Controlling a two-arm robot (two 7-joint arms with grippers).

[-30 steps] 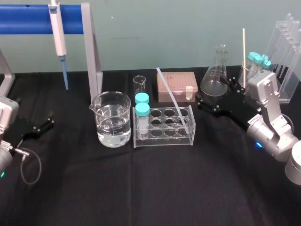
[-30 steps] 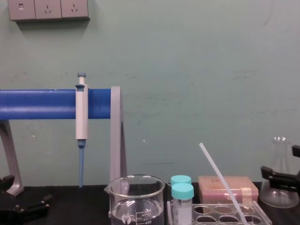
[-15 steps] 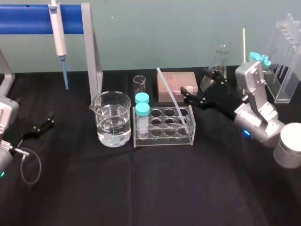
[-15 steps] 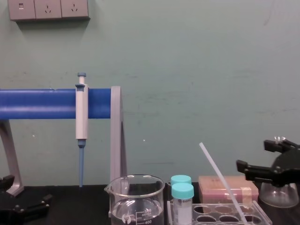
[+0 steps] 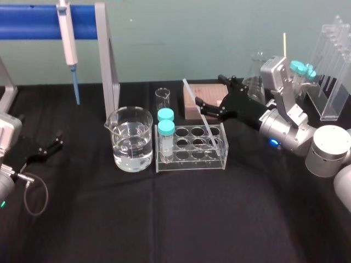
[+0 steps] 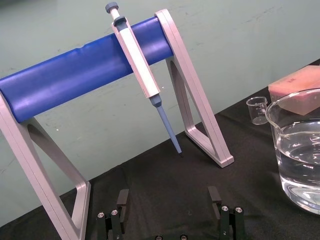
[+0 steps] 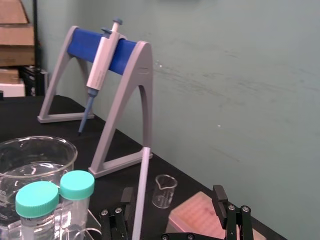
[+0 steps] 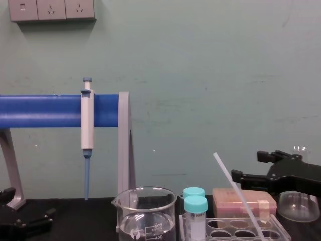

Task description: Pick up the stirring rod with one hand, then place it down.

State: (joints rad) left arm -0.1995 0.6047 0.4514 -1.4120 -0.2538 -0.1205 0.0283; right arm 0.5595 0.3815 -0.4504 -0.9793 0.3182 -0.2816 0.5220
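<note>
The right gripper (image 5: 209, 90) is spread wide and empty over the back of the clear tube rack (image 5: 189, 160). The right wrist view shows the stirring rod (image 7: 141, 195) rising inside its gap, close to one finger (image 7: 115, 222) but unclamped, while the chest view puts the fingertips just right of the rod's upper half. The rod stands in a right-end well of the rack, its long axis tilted, with the top leaning back and toward the robot's left. The left gripper (image 5: 56, 140) lies parked well left of the rack, its fingers apart and empty.
</note>
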